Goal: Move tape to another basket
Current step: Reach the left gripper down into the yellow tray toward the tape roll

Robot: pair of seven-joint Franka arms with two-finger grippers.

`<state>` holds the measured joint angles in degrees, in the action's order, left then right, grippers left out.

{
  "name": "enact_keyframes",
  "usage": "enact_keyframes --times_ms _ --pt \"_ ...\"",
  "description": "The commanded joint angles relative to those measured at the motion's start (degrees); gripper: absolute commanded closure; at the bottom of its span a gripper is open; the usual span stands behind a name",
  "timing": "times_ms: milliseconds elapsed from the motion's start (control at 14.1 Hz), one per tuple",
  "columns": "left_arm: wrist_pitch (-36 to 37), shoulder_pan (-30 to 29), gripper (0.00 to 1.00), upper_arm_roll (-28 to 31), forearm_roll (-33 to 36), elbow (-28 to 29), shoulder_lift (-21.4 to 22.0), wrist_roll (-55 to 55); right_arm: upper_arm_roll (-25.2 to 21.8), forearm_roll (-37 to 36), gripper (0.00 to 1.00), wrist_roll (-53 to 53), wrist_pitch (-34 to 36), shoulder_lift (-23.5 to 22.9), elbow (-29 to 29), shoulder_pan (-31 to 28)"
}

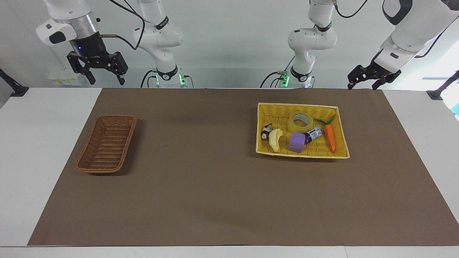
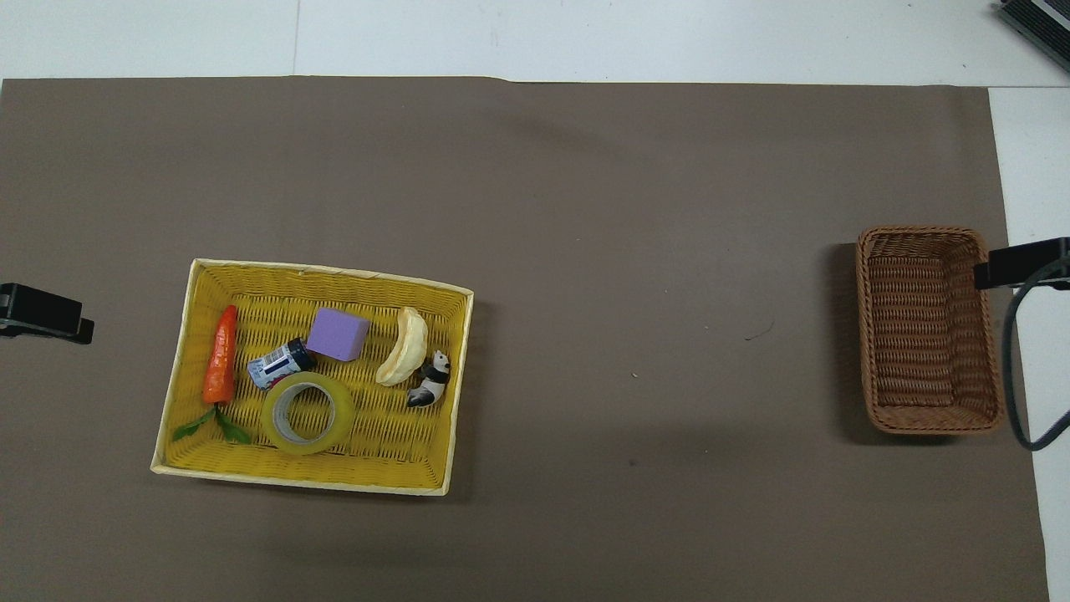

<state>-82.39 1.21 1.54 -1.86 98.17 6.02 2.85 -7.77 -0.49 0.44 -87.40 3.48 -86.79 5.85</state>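
Observation:
The tape lies flat in the yellow basket, at the side nearest the robots; it also shows in the overhead view. The small brown wicker basket stands empty at the right arm's end of the table, also seen from overhead. My left gripper is open and empty, raised over the mat's edge at the left arm's end, apart from the yellow basket. My right gripper is open and empty, raised and waiting above the table edge near the brown basket.
The yellow basket also holds a carrot, a small dark jar, a purple block, a pale banana and a panda figure. A brown mat covers the table.

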Motion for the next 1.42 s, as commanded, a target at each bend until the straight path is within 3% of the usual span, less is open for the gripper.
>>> enact_keyframes --times_ms 0,427,1351 --pt "-4.1 0.5 0.00 0.0 0.6 8.4 4.4 0.2 0.1 -0.2 0.00 0.1 1.4 0.3 0.5 -0.2" --pt "-12.2 3.2 0.00 0.0 0.5 20.9 8.0 0.0 0.1 -0.2 0.00 0.1 1.4 0.3 0.5 -0.2" --pt "-32.2 8.9 0.00 -0.1 0.1 38.0 5.9 -5.4 0.1 -0.2 0.00 0.1 1.4 0.3 0.5 -0.2"
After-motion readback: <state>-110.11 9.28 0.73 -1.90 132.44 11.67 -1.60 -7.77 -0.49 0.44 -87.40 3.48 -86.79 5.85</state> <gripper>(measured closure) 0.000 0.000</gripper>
